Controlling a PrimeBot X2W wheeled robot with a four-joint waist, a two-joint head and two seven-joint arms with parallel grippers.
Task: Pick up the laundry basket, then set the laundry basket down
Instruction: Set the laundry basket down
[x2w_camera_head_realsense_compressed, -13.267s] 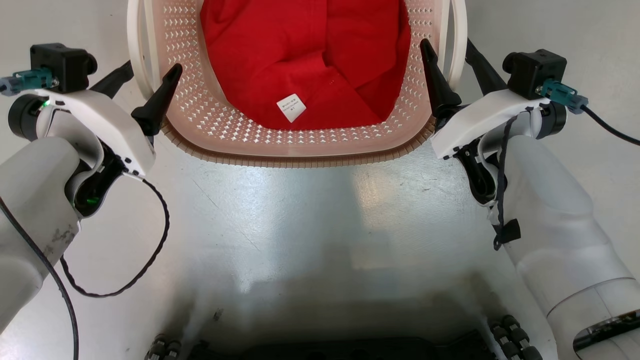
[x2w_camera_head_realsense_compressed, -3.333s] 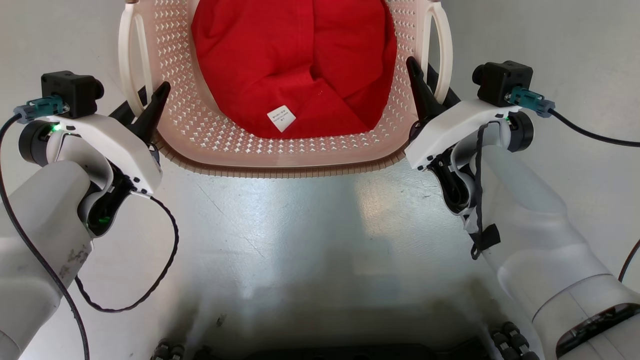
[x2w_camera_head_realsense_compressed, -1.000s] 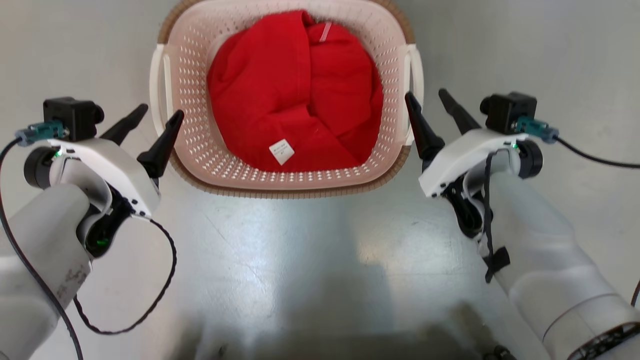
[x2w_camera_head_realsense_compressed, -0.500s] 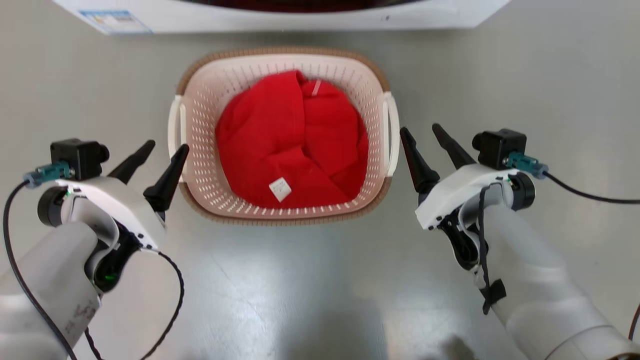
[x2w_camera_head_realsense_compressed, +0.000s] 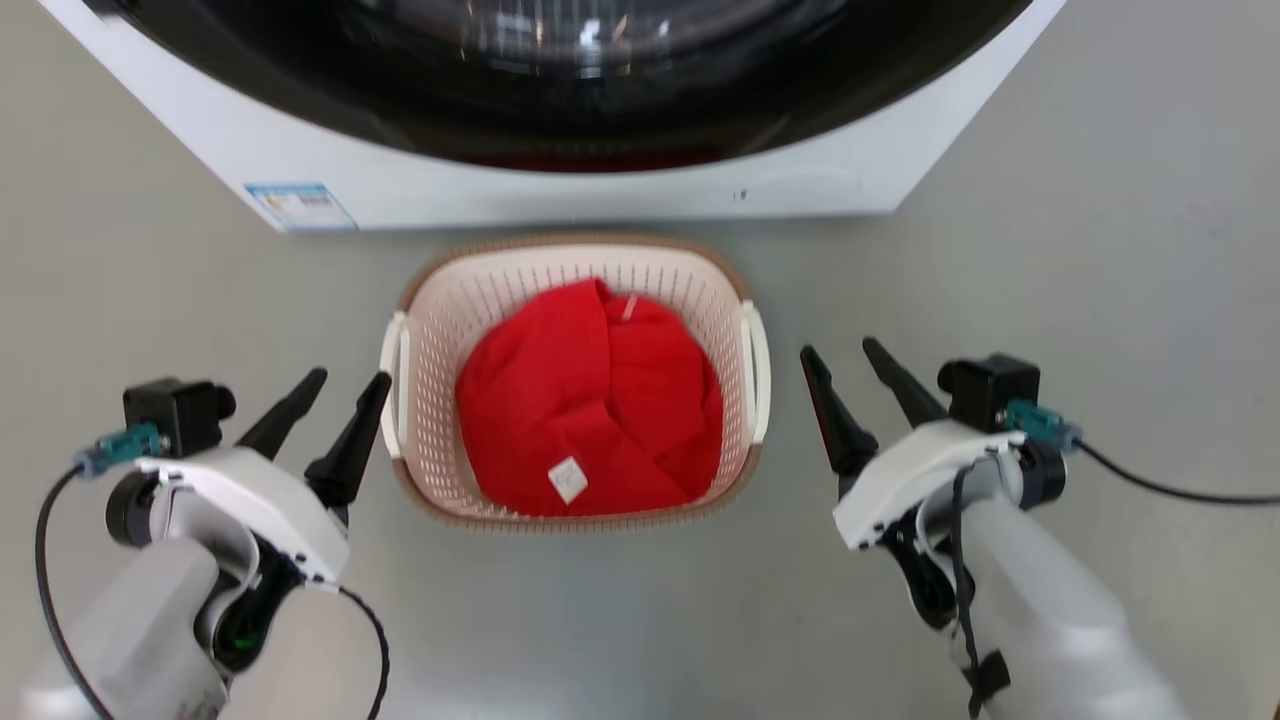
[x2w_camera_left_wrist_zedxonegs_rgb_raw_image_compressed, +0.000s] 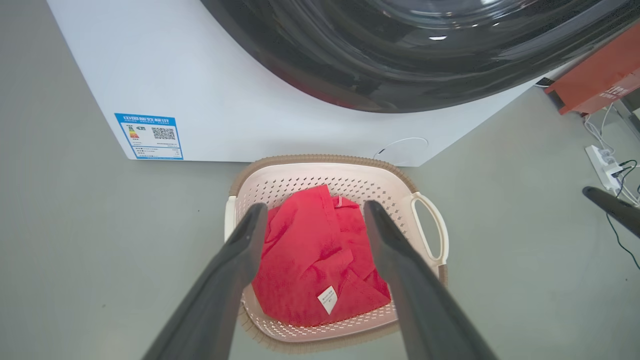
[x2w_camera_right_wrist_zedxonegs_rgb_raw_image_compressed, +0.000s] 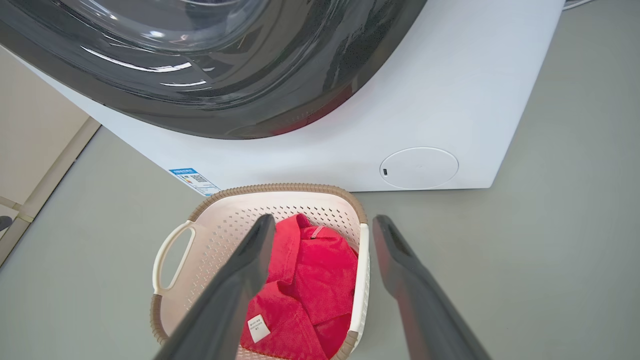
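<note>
- on the grey floor (x2w_camera_head_realsense_compressed: 1050, 260), just in front of the washing machine (x2w_camera_head_realsense_compressed: 560, 195), the laundry basket (x2w_camera_head_realsense_compressed: 432, 410) stands upright on its base. its far rim is near the machine's white front but, as far as the head view lets me judge, not touching it.
- a red garment (x2w_camera_head_realsense_compressed: 590, 400) lies crumpled inside with its white tag (x2w_camera_head_realsense_compressed: 567, 479) facing up. it sits below the brown rim, so nothing should spill.
- the left handle (x2w_camera_head_realsense_compressed: 393, 385) and right handle (x2w_camera_head_realsense_compressed: 757, 370) face outward to either side, which suits a two-armed lift.
- the left gripper (x2w_camera_head_realsense_compressed: 350, 377) hangs well above and back from the left handle, fingers spread and holding nothing. its inner finger is raised well away from the handle.
- the right gripper (x2w_camera_head_realsense_compressed: 837, 347) hangs well above and away from the right handle, likewise spread wide and empty.
- with both arms free and the basket resting on the floor, i judge the set-down done. a spot below the dark door (x2w_camera_head_realsense_compressed: 600, 70) would make loading easy.
</note>
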